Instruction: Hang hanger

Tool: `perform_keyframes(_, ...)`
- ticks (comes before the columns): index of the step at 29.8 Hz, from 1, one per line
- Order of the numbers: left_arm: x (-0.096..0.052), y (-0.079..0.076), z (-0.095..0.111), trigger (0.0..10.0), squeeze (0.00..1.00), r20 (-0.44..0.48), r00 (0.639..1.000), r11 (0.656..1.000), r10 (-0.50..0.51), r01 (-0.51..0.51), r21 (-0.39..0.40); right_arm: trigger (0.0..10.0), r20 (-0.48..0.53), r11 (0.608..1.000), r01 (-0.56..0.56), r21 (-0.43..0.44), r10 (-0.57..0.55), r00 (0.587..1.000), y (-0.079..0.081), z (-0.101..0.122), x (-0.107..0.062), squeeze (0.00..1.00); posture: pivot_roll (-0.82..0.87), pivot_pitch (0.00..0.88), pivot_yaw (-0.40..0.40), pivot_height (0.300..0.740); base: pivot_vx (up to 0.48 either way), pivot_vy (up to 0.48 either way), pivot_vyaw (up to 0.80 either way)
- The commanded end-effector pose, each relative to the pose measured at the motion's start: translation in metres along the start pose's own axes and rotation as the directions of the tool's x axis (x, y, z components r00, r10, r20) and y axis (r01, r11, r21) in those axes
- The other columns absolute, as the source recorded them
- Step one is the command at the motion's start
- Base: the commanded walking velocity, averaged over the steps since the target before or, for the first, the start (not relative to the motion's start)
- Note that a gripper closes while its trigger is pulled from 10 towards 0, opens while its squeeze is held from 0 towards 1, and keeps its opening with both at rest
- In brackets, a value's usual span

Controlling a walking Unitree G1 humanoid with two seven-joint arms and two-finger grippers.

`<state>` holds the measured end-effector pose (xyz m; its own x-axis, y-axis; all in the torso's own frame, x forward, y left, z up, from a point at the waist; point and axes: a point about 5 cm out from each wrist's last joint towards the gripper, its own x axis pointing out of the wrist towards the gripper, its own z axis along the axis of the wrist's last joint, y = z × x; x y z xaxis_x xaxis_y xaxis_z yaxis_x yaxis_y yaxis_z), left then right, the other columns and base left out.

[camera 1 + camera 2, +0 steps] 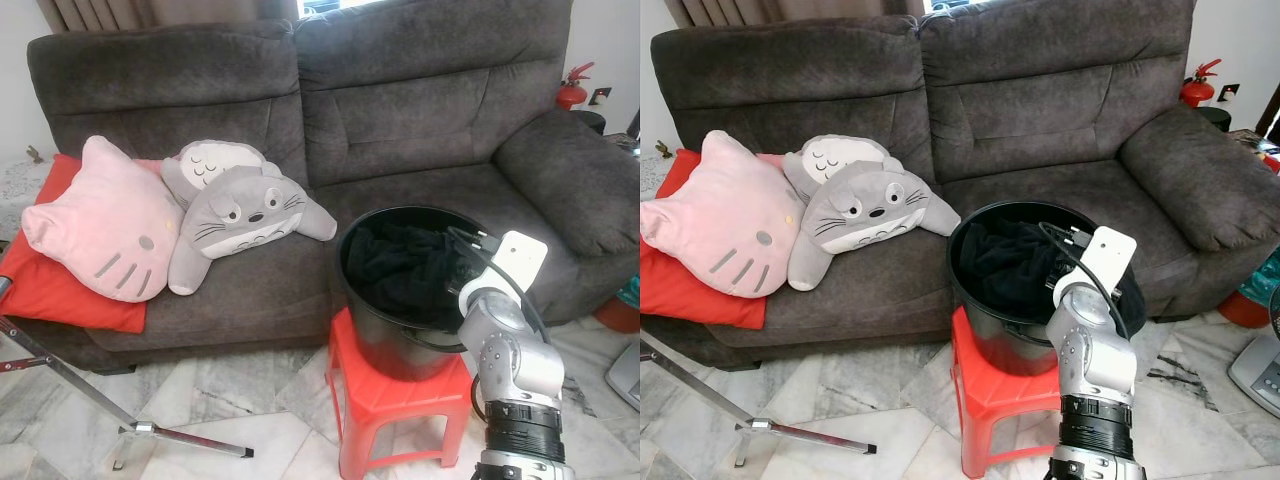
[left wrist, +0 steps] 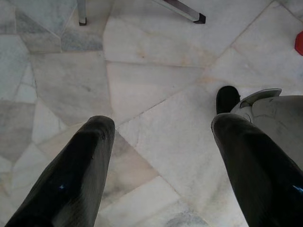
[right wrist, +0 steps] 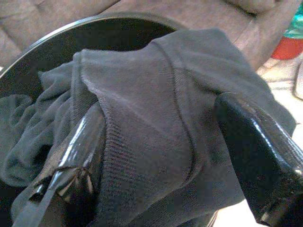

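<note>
One dark grey sofa (image 1: 400,110) behind the right jaws (image 3: 161,156); three cushions on it, one pink cat face (image 1: 100,225), one grey creature (image 1: 235,215), one plain red. One black bucket (image 1: 385,345) on one red stool (image 1: 385,405), under the right jaws. Dark garment (image 3: 142,109) heaped inside, between those wide-apart jaws, not clamped. Left jaws (image 2: 161,170) spread over marble floor (image 2: 142,80), holding nothing. Hanger impossible to make out.

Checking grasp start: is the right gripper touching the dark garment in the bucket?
Touching. In the right wrist view, the right gripper is open astride a fold of the dark garment, one finger pressed into the cloth.
</note>
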<state>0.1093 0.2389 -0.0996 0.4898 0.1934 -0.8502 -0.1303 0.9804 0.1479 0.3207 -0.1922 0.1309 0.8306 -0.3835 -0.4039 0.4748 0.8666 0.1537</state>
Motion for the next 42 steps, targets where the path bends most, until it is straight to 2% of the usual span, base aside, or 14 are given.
perform_keyframes(1, -0.001, 0.006, -0.003, 10.0, 0.0, -0.018, 1.0, 1.0, 0.012, -0.011, 0.018, 10.0, -0.001, 1.0, -0.003, 0.013, 0.003, 1.0, 0.002, 0.001, 0.001, 0.0, -0.2, 0.0, 0.105, 0.74, 0.0, 0.0, 0.0)
perform_keyframes(7, -0.001, 0.006, -0.003, 10.0, 0.0, -0.018, 1.0, 1.0, 0.014, -0.014, 0.018, 10.0, 0.0, 1.0, -0.007, 0.026, 0.007, 1.0, 0.005, 0.001, 0.003, 0.0, -0.2, 0.0, 0.107, 0.74, 0.0, 0.0, 0.0)
perform_keyframes(8, -0.001, 0.006, -0.003, 10.0, 0.0, -0.018, 1.0, 1.0, 0.014, -0.014, 0.018, 8.3, 0.001, 1.0, -0.008, 0.025, 0.008, 1.0, 0.005, 0.001, 0.004, 0.0, -0.2, 0.0, 0.107, 0.74, 0.0, 0.0, 0.0)
perform_keyframes(9, -0.001, 0.006, -0.003, 10.0, 0.0, -0.018, 1.0, 1.0, 0.014, -0.014, 0.018, 4.3, 0.002, 1.0, -0.008, 0.025, 0.008, 1.0, 0.005, 0.001, 0.004, 0.0, -0.2, 0.0, 0.107, 0.74, 0.0, 0.0, 0.0)
perform_keyframes(10, -0.001, 0.006, -0.003, 10.0, 0.0, -0.018, 1.0, 1.0, 0.015, -0.014, 0.018, 1.9, 0.003, 1.0, -0.008, 0.025, 0.008, 1.0, 0.005, 0.001, 0.004, 0.0, -0.2, 0.0, 0.107, 0.74, 0.0, 0.0, 0.0)
perform_keyframes(11, -0.001, 0.006, -0.003, 10.0, 0.0, -0.018, 1.0, 1.0, 0.015, -0.015, 0.018, 0.0, 0.003, 1.0, -0.007, 0.027, 0.006, 1.0, 0.005, 0.001, 0.005, 0.0, -0.2, 0.0, 0.107, 0.74, 0.0, 0.0, 0.0)
perform_keyframes(42, -0.001, 0.006, -0.005, 10.0, 0.0, -0.021, 1.0, 1.0, 0.012, -0.012, 0.021, 0.0, 0.001, 0.999, -0.025, 0.037, 0.025, 1.0, 0.012, -0.006, 0.007, 0.0, -0.19, 0.0, 0.102, 0.74, 0.0, 0.0, 0.0)
